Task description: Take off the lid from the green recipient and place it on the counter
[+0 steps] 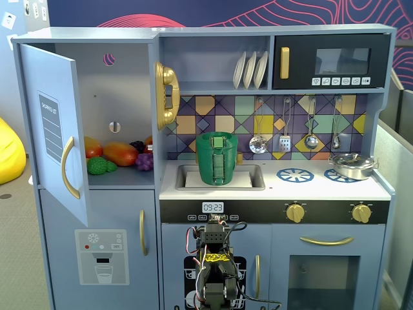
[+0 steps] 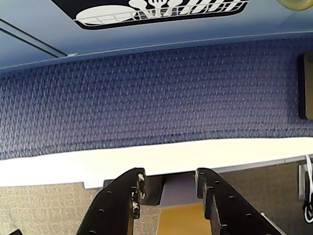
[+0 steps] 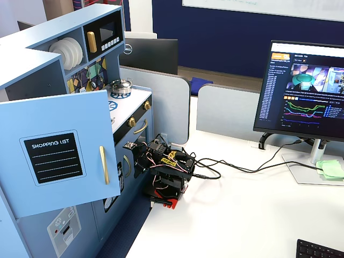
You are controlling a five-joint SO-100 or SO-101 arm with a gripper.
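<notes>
Black and folded low, the arm (image 1: 213, 271) sits in front of the toy kitchen's lower doors, well below the counter (image 1: 284, 187). In a fixed view from the side it is hunched on the white desk (image 3: 252, 215) just beside the cabinet front, with the gripper (image 3: 138, 161) tucked toward the door. The wrist view looks down past the gripper (image 2: 168, 188) at a blue textured mat (image 2: 146, 98) and a white edge strip; the two fingers (image 2: 134, 196) stand apart with a clear gap between them, and nothing is held.

One green recipient (image 1: 217, 158) stands upright in the sink (image 1: 248, 177), ribbed strap facing forward. The lid (image 1: 217, 135) sits on its mouth (only the top edge and small handle show from this angle).

Counted from the front: one steel pot (image 1: 352, 165) on the right burner print, two blue burner prints (image 1: 295, 174), three white plates (image 1: 250, 70) in the rack, four utensils hanging on the tiled wall, two gold knobs (image 1: 295, 212), and one gold phone (image 1: 166, 95).

Only the front fixed view shows the recipient, the lid and the toy fruit (image 1: 116, 154) behind the open door (image 1: 55, 129). Only the side view shows the monitor (image 3: 303, 88) and the cables across the desk; there the door's "SHOPPING LIST" panel (image 3: 54, 158) hides the sink. The wrist view shows none of the task's things.
</notes>
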